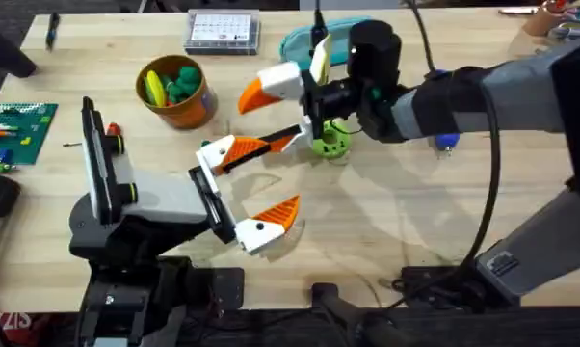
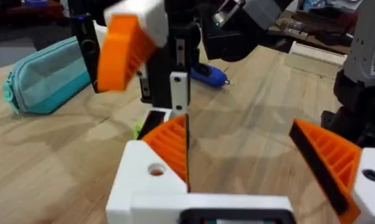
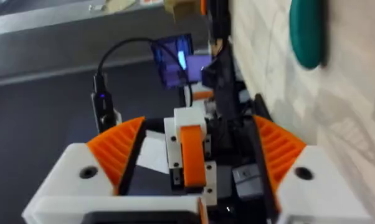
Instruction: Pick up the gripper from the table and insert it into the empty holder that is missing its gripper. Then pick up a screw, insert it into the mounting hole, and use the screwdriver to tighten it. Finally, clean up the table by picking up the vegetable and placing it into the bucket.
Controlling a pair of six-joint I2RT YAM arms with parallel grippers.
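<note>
Right tool (image 3: 194, 165), fingers apart, flanks an orange-and-white piece (image 3: 189, 155) (wooden table (image 3: 356, 112) alongside).

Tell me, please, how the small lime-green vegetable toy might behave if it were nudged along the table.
The vegetable looks rounded, so a nudge would probably roll it rather than slide it on the smooth wooden table. Small and toy-like, it is likely light, and jaws closing off-centre might squirt it aside.
</note>
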